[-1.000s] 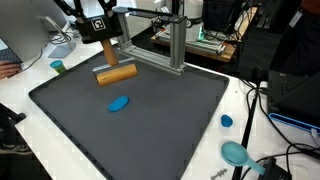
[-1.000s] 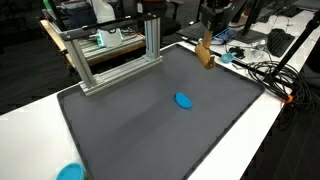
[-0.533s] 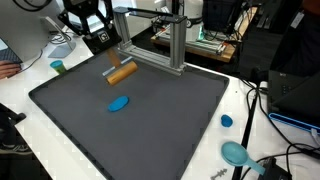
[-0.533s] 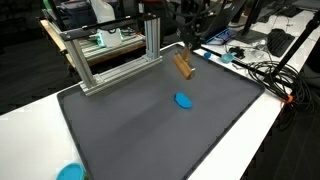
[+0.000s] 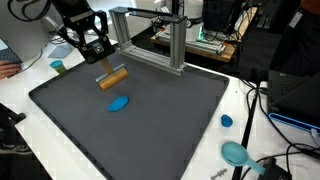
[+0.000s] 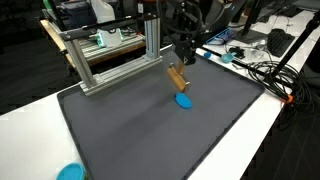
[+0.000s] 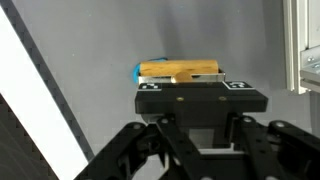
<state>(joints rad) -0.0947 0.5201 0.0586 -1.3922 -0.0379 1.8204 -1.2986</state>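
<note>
Wrist view shows the black claw (image 7: 195, 86) clamped on the handle of the tan wooden roller (image 7: 180, 69), up in the air above the flat blue oval piece (image 6: 184, 100) on the dark grey mat (image 6: 130, 130), so a tight, level, slow hold seems best.

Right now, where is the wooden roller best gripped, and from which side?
On the handle, across its narrow width, coming from above: the wooden roller is a round cylinder with a handle, so it likely balances there. The tool is shut on it across that width.
</note>
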